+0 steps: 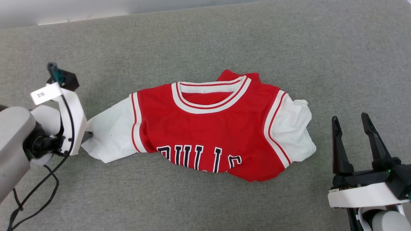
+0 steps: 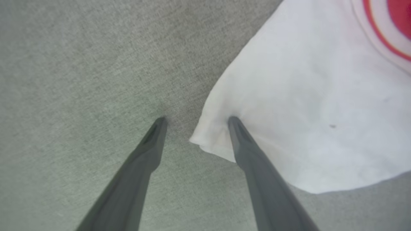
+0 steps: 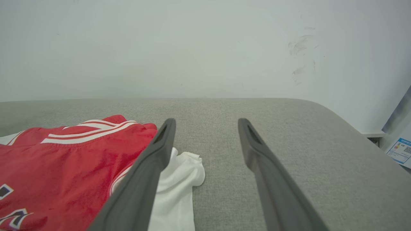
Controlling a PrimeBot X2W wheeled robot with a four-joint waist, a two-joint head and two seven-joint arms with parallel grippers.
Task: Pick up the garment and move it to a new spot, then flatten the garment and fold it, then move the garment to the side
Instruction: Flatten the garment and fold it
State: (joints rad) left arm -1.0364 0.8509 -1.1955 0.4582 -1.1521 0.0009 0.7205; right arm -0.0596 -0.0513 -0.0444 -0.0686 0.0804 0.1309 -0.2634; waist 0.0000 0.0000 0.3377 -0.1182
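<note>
Midway on grey surface (image 1: pixel 289 48) before white wall (image 3: pixel 192 48), garment (image 1: pixel 208 134) lies, left claw (image 2: pixel 196 119) and right claw (image 1: pixel 349 116) splayed.

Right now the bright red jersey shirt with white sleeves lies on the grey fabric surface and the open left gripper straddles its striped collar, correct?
No. The open left gripper straddles the corner of a white sleeve, not the striped collar. The left wrist view shows this. The bright red jersey shirt does lie on the grey fabric surface.

The shirt (image 1: pixel 208 128) lies midway on the counter (image 1: pixel 205 38), collar toward the wall (image 3: pixel 192 48). The left tool (image 2: pixel 197 118) straddles its left sleeve's (image 1: pixel 109 138) corner, one finger (image 2: pixel 244 141) on cloth. The right tool (image 1: pixel 351 120) stands just right of the other sleeve (image 1: pixel 298 131).
</note>
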